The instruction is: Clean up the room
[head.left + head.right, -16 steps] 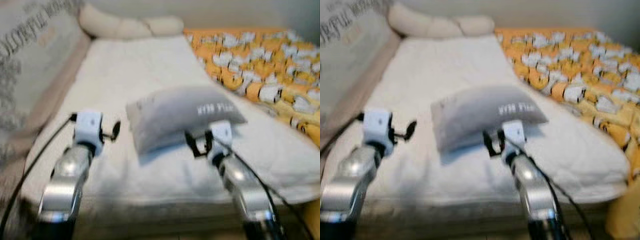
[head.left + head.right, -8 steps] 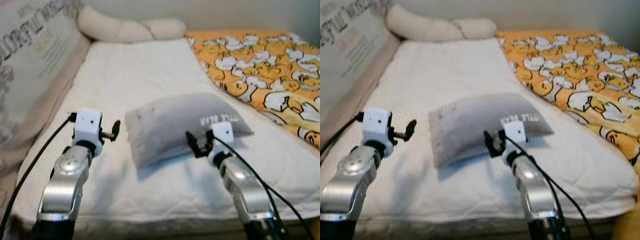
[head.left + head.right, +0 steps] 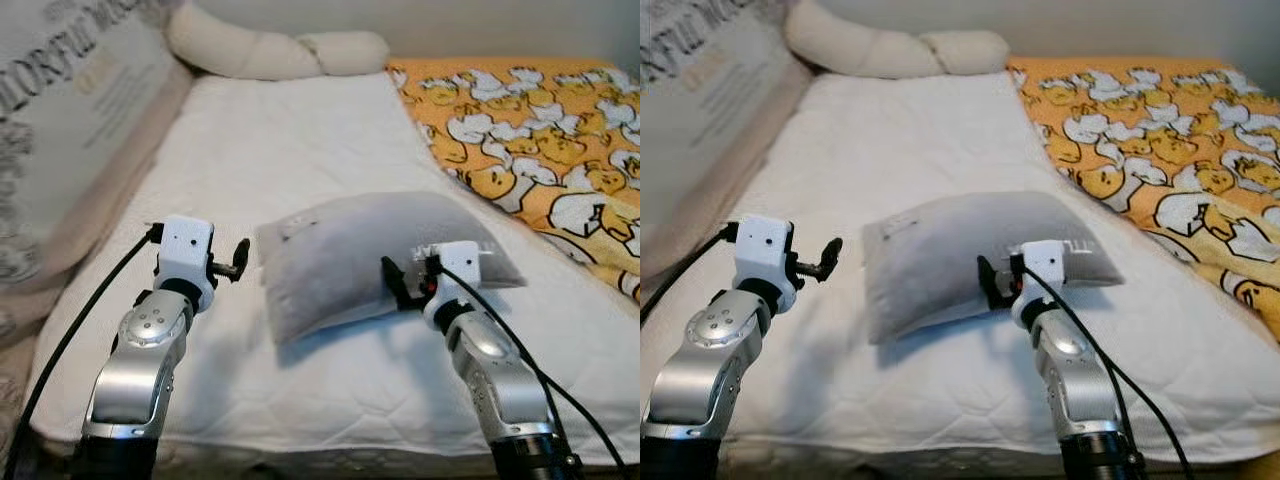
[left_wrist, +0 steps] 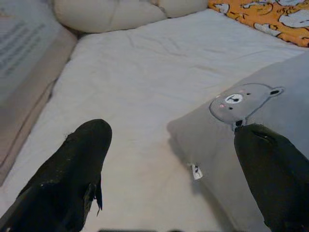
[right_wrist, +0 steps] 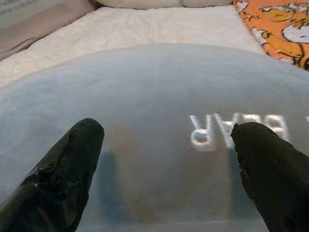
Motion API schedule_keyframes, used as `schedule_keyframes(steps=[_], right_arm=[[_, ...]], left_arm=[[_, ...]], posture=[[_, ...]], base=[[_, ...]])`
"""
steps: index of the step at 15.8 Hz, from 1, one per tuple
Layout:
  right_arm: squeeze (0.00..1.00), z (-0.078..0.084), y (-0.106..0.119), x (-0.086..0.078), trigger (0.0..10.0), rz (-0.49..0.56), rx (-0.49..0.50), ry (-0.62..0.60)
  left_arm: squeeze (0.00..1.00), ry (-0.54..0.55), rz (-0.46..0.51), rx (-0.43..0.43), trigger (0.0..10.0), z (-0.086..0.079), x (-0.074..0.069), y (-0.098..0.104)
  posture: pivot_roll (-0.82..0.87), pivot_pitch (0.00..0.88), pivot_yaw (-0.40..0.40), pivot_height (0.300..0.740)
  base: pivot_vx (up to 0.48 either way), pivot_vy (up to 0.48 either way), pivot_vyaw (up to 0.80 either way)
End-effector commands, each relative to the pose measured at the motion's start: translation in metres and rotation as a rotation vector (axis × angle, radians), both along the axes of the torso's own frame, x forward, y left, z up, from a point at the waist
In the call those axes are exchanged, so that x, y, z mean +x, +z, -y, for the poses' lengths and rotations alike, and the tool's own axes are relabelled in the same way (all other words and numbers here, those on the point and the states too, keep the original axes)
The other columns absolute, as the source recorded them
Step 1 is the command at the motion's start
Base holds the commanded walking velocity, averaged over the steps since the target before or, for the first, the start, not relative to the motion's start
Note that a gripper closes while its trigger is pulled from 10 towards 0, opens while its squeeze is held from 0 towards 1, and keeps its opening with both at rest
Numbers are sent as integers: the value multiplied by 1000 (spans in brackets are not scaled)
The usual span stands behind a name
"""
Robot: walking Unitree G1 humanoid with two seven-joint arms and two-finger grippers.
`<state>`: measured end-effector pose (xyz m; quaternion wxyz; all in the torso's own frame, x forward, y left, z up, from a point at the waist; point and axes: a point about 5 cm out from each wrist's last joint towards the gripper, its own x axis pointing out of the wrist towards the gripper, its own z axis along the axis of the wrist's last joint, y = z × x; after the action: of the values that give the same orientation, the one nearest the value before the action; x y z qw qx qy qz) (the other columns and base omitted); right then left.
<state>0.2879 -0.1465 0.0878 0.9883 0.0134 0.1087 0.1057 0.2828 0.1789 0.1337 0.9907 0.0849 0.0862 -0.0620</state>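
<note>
Pillow (image 3: 370, 255) lies askew mid-mattress (image 3: 300, 140), far from the headboard cushions (image 3: 270, 50), likely why it is the target; right gripper (image 5: 164, 159) spreads its fingers wide at the near edge, ready to pinch; left gripper (image 4: 178, 164), also open, sits beside the bear-printed corner; duck blanket (image 3: 540, 140) stays aside.

The soft grey fabric pillow (image 5: 159, 121) carries white letters reading "BEAR". The beige printed headboard cushion (image 3: 70, 120) shows large dark letters, not fully readable.
</note>
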Motion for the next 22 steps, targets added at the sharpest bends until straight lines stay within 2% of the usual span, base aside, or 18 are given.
schedule_keyframes(steps=[1,2,3,5,6,7,8,11,12,13,15,16,17,18,19,20,21,22], right_arm=[[0,6,1,1,10000,-3,21,-21],[690,9,0,1,10000,-23,15,-38],[1000,15,-3,3,10000,-66,22,-86],[1000,20,-5,5,10000,-109,12,-123],[1000,20,-4,6,10000,-132,28,-128],[1000,19,-4,6,10000,-140,36,-127],[1000,20,-2,8,10000,-161,61,-144],[1000,23,-4,7,10000,-204,102,-181],[1000,24,-8,5,10000,-236,124,-193],[1000,25,-12,3,10000,-256,128,-198],[1000,26,-18,-2,10000,-304,153,-218],[1000,26,-19,-3,10000,-313,170,-221],[1000,25,-19,-4,10000,-328,199,-225],[1000,25,-19,-4,10000,-334,216,-225],[824,24,-21,-4,10000,-347,238,-232],[0,23,-22,-4,10000,-352,249,-235],[0,21,-26,-3,10000,-369,283,-250],[0,22,-32,-4,10000,-385,283,-265]], left_arm=[[0,-1,1,10,10000,2,0,0],[0,-17,-3,10,10000,5,-1,-1],[0,-71,-19,6,10000,13,-1,-4],[0,-146,-51,20,10000,22,1,-10],[0,-138,-81,16,10000,22,11,-17],[0,-132,-93,10,10000,21,14,-19],[0,-143,-155,-50,10000,25,26,-30],[0,-145,-227,-170,10000,32,36,-47],[0,-128,-267,-278,10000,36,41,-57],[0,-116,-300,-335,10000,38,43,-63],[0,-155,-391,-489,10000,56,43,-78],[0,-210,-427,-637,10000,73,42,-81],[0,-254,-472,-770,7647,89,39,-84],[0,-252,-497,-797,3255,94,37,-87],[0,-246,-529,-811,0,99,36,-92],[0,-241,-544,-827,0,101,35,-94],[0,-240,-565,-889,0,105,36,-94],[0,-262,-556,-875,0,106,37,-93]], posture=[[-8,0,21,740],[-2,0,18,740],[0,0,16,740],[0,0,10,740],[-8,0,5,740],[-10,0,4,740],[-17,0,2,740],[-22,0,-8,740],[-27,0,-7,740],[-32,0,-4,740],[-52,0,8,740],[-65,0,16,740],[-72,0,21,740],[-77,0,25,740],[-89,0,34,740],[-95,0,40,740],[-99,0,45,740],[-96,0,44,740]], base=[[0,0,0],[0,0,0],[0,0,0],[0,0,0],[0,0,0],[0,0,0],[0,0,0],[0,0,0],[0,0,0],[0,0,0],[0,0,0],[0,0,0],[0,0,0],[0,0,0],[0,0,0],[0,0,0],[0,0,0],[0,0,0]])
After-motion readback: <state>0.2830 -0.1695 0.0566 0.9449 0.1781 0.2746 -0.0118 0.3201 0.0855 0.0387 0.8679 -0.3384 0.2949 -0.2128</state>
